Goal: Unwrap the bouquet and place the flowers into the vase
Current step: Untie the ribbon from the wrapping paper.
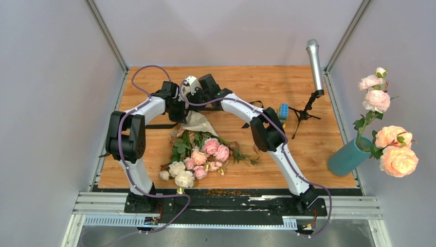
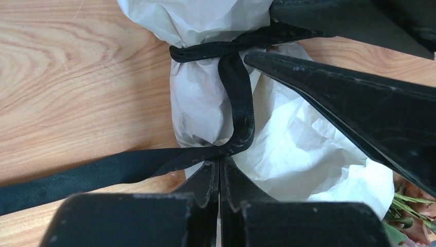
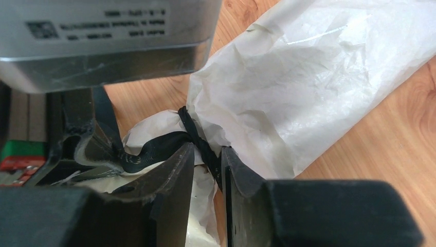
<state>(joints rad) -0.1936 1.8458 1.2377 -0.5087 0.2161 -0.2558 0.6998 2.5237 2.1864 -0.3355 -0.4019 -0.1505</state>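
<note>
Item: the bouquet [image 1: 198, 149], lying flat on the wooden table [image 1: 267, 82], roughly mid-table between the two arms, heads toward the near edge and wrapped stem end toward the far side. Condition: still bound, with the paper wrap [image 3: 288, 87] crumpled, pale and gathered into a neck by a black ribbon [image 2: 239, 103], one loose tail trailing over the wood. Contents: the flowers [image 1: 205, 152], small pink and cream roses with green leaves, spilling from the open mouth of the wrap, none yet freed. Step in hand, as I judge it: undoing the tie, the first part of the unwrapping. Left gripper [image 2: 220, 163]: fingers pressed together, seemingly pinching the ribbon where it bends at their tips. Right gripper [image 3: 207, 152]: fingers narrowly parted at the neck of the wrap, the tie band lying between them but not yet nipped. Next move would call for drawing the tail away from the knot while the other hand steadies the neck, without dragging the whole bunch. Destination: the vase [image 1: 345, 157], teal, at the right edge, well apart from the bouquet and already holding large peach roses [image 1: 398, 159].
</note>
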